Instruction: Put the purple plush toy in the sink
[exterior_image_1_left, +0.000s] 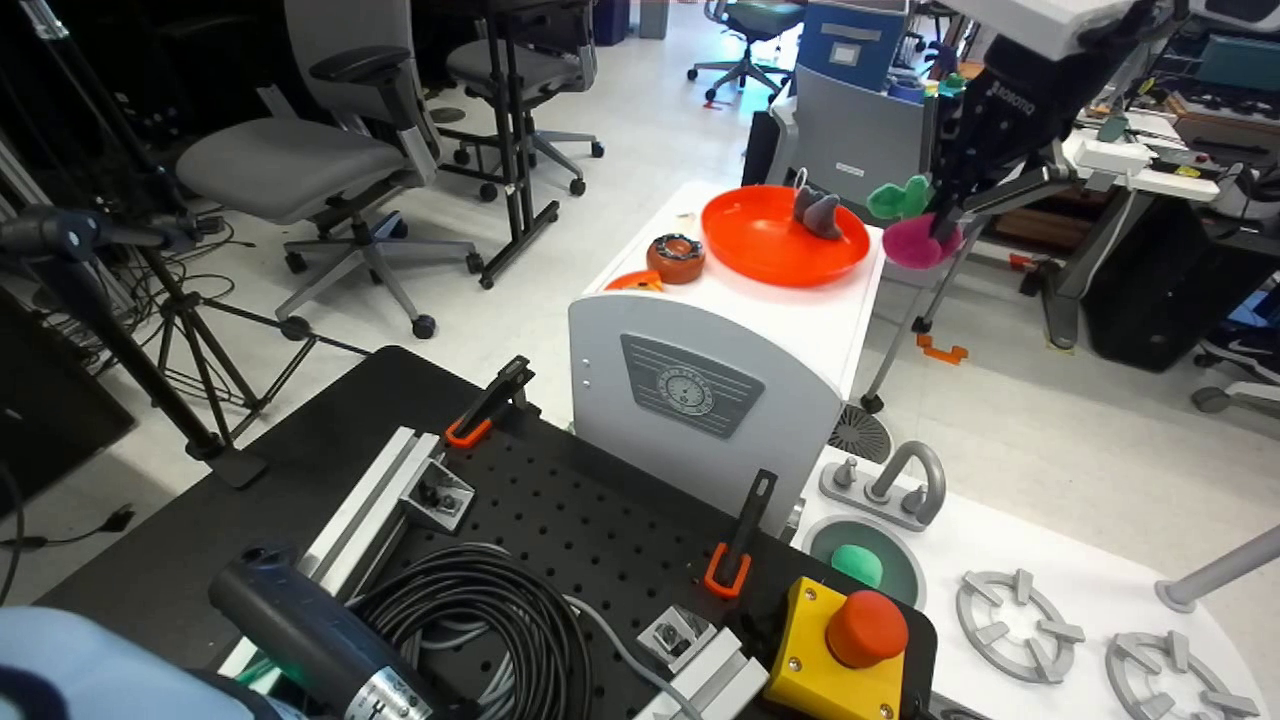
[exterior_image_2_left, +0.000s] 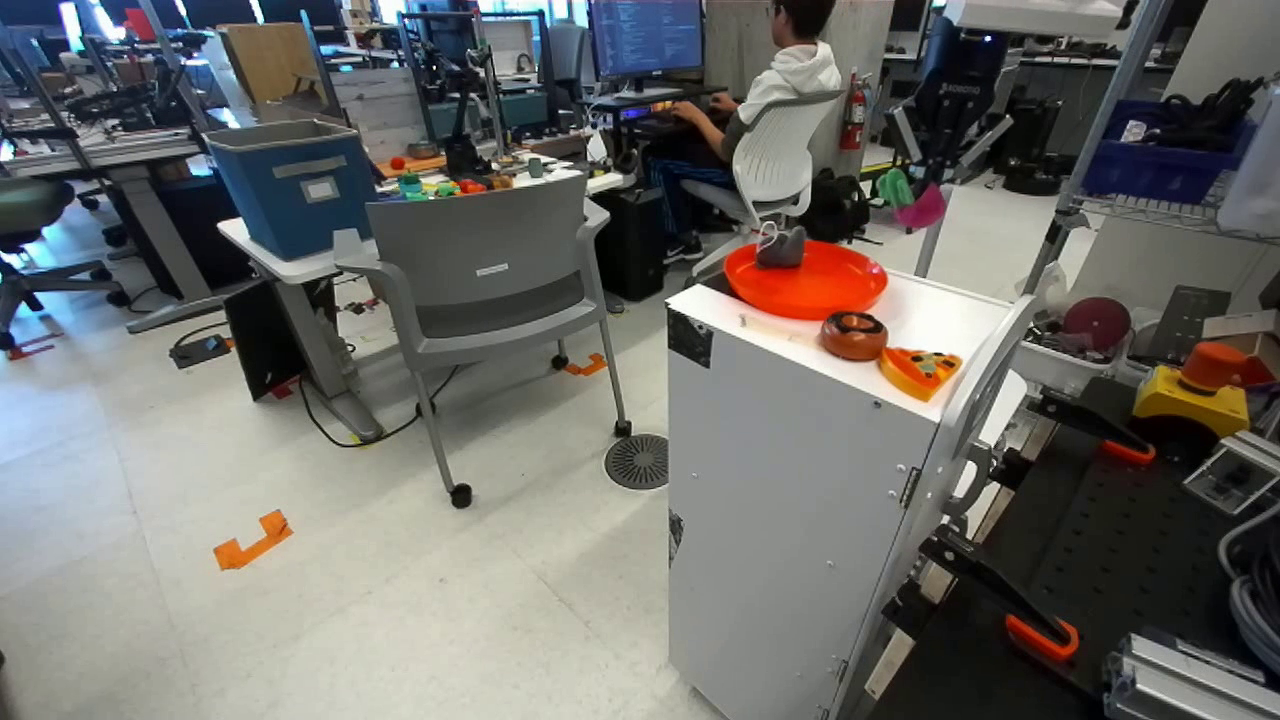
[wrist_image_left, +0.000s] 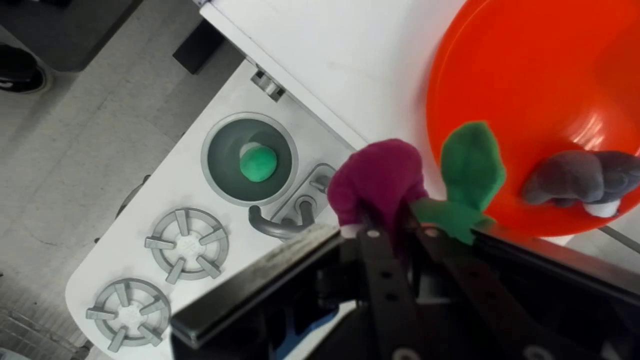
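Observation:
The purple plush toy, a soft magenta lump with green leaves, hangs in the air. My gripper is shut on it, the fingers pinching its fabric from both sides. In an exterior view the toy appears just right of the orange bowl; another exterior view shows the toy behind and above that bowl. Off to the left of the toy in the wrist view lies the round grey sink, apart from it. The sink shows at lower right in an exterior view.
A green lump lies in the sink, and a curved faucet stands beside it. The orange bowl holds a grey plush thing. A brown ring and a toy pizza slice share the white top. Burners sit to one side of the sink.

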